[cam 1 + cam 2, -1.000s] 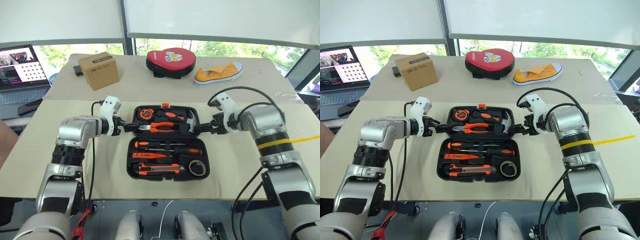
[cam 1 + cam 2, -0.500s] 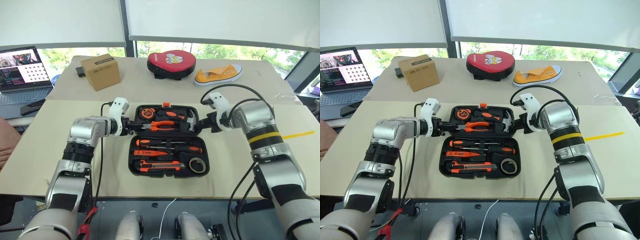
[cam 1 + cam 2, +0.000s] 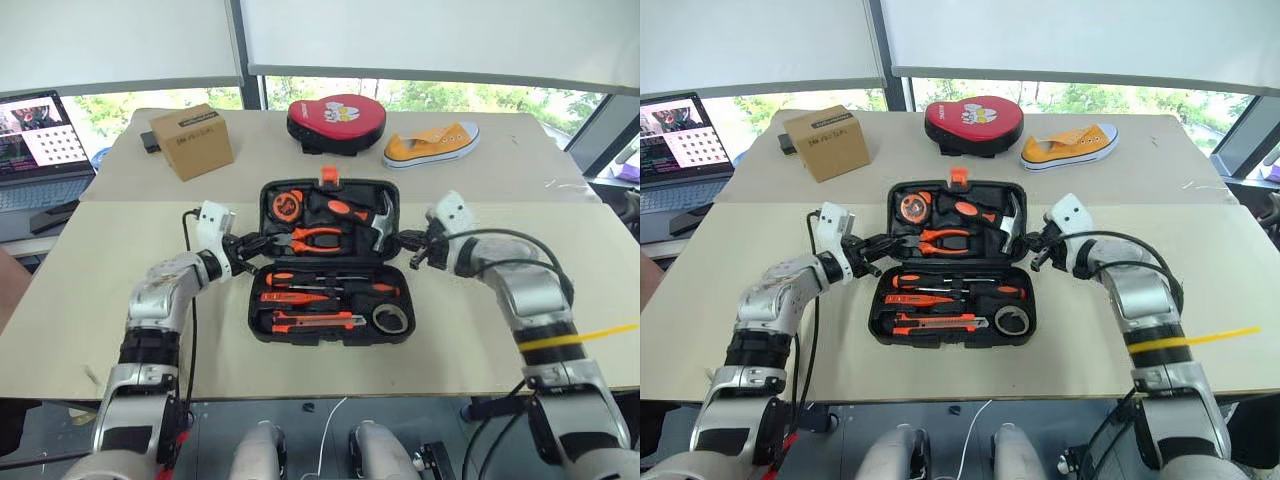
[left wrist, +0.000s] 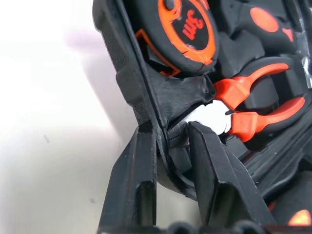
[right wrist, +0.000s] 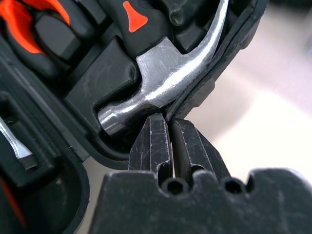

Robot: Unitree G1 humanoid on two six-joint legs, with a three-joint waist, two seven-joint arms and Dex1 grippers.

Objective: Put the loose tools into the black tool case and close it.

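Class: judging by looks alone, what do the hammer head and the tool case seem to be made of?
Hammer head: seems bare polished metal, probably steel; silvery, shiny, with fine scratches.
Case: seems moulded black plastic, matt; shaped slots inside and a ribbed rim suggest it.

The tool case [image 3: 331, 260] lies open in the middle of the table [image 3: 80, 300]. Its far half holds the tape measure [image 3: 289, 204] at left, the pliers [image 3: 318, 238] nearer the hinge, and the hammer [image 3: 375, 226] at right. Its near half holds two screwdrivers [image 3: 335, 283] furthest back, the tester screwdriver [image 3: 295, 297] before them, the utility knife [image 3: 315, 320] nearest, and the tape roll [image 3: 391, 318] at right. Behind the case stand a cardboard box [image 3: 191, 140] at left, a heart-shaped pad [image 3: 337, 121] in the middle and a shoe [image 3: 432, 145] at right. A laptop [image 3: 40, 130] sits far left, off the table.

The left gripper [image 3: 245, 247] is at the far half's left edge, the right gripper [image 3: 412, 243] at its right edge.
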